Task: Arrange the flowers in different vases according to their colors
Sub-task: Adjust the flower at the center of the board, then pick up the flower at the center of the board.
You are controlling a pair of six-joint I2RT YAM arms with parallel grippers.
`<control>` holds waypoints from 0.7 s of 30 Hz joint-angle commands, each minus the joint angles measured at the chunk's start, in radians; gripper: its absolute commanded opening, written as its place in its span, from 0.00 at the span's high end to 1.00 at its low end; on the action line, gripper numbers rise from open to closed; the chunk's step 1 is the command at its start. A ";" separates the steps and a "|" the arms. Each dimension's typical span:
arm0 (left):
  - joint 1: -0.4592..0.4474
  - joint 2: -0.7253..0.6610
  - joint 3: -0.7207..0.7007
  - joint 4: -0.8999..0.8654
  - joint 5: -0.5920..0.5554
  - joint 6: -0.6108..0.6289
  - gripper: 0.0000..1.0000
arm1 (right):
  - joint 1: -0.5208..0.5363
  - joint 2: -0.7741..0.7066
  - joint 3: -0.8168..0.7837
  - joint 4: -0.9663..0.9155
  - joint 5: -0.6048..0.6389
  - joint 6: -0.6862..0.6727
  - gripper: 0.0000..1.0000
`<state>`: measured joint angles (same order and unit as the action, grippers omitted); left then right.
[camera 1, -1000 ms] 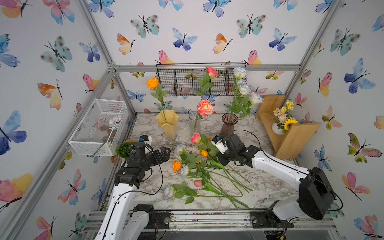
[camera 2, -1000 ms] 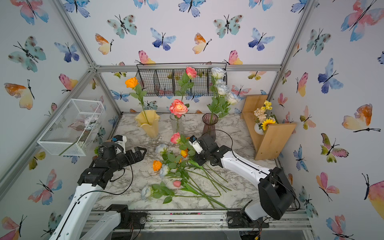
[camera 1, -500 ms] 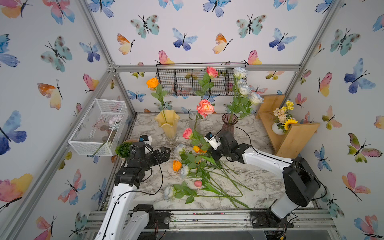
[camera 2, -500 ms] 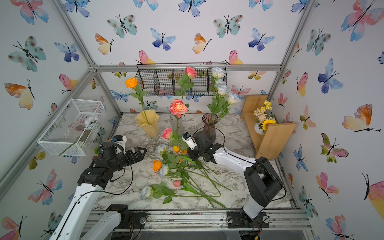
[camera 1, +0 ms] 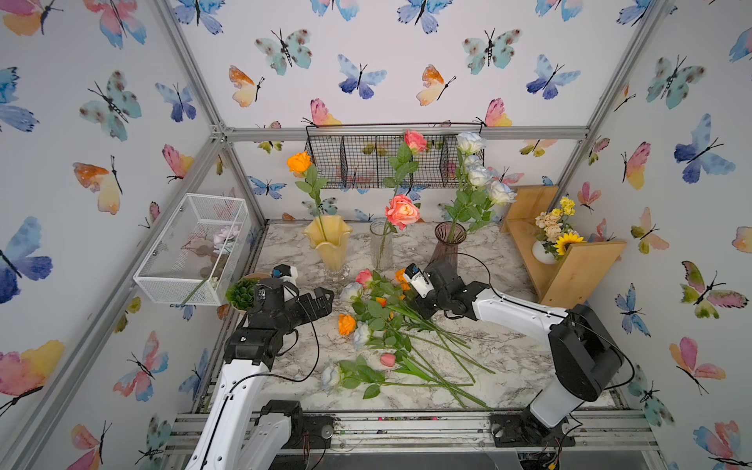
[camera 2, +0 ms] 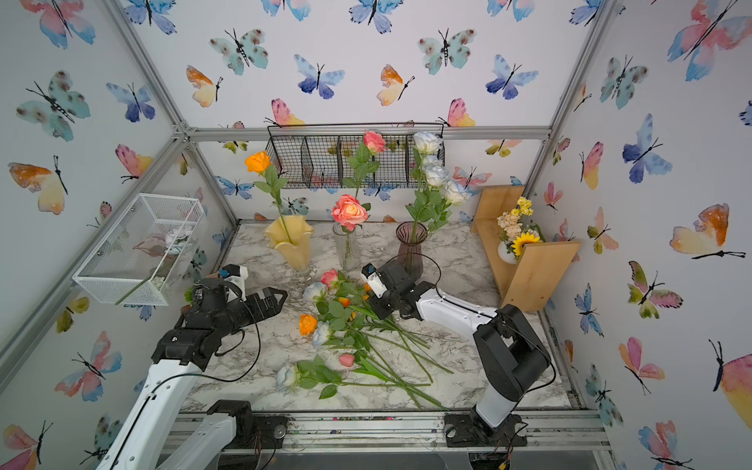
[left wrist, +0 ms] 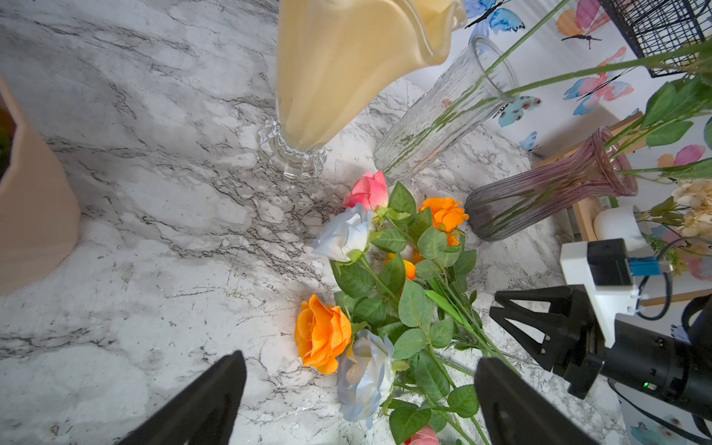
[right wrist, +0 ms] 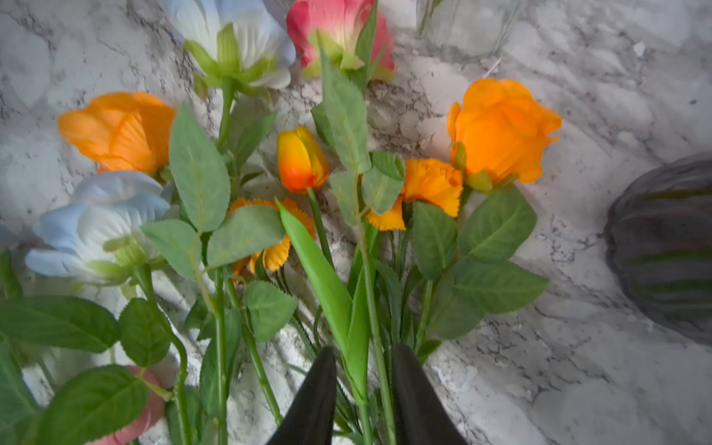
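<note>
Three vases stand at the back: yellow (camera 1: 327, 244) with an orange rose (camera 1: 299, 162), clear (camera 1: 381, 244) with pink roses (camera 1: 402, 211), purple (camera 1: 447, 244) with white roses (camera 1: 476, 175). Loose flowers (camera 1: 378, 321) lie piled mid-table. My right gripper (camera 1: 419, 311) (right wrist: 364, 354) is low over the pile, jaws narrowed on two stems: the orange tulip's (right wrist: 302, 160) and the pink rose's (right wrist: 339, 34). My left gripper (camera 1: 325, 297) (left wrist: 360, 362) hovers wide open left of the pile, above an orange rose (left wrist: 321, 333) and a white rose (left wrist: 364, 377).
A succulent in a tan pot (camera 1: 242, 294) sits beside my left arm. A white wire basket (camera 1: 191, 244) hangs on the left wall and a black one (camera 1: 366, 162) on the back wall. A wooden shelf (camera 1: 569, 260) at the right carries a sunflower bouquet (camera 1: 555, 232).
My right arm has reached further left over the pile, its elbow swinging in. The pink rose at the pile's top shifted left and sank. The left arm has not moved.
</note>
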<state>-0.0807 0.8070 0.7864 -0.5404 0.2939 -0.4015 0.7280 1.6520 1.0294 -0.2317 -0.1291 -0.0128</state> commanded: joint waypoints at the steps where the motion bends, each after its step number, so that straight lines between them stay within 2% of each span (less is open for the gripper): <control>1: 0.000 -0.008 -0.014 0.010 0.024 0.002 0.01 | 0.005 0.004 -0.018 -0.040 0.005 -0.001 0.73; 11: -0.002 -0.015 -0.015 0.010 0.021 0.000 0.01 | 0.004 0.144 0.063 -0.027 0.025 -0.036 0.77; 21: -0.002 -0.009 -0.015 0.010 0.021 0.000 0.01 | -0.001 0.208 0.119 -0.021 0.047 -0.044 0.79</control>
<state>-0.0807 0.8051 0.7864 -0.5377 0.2939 -0.4015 0.7280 1.8378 1.1244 -0.2516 -0.1108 -0.0463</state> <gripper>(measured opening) 0.987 0.215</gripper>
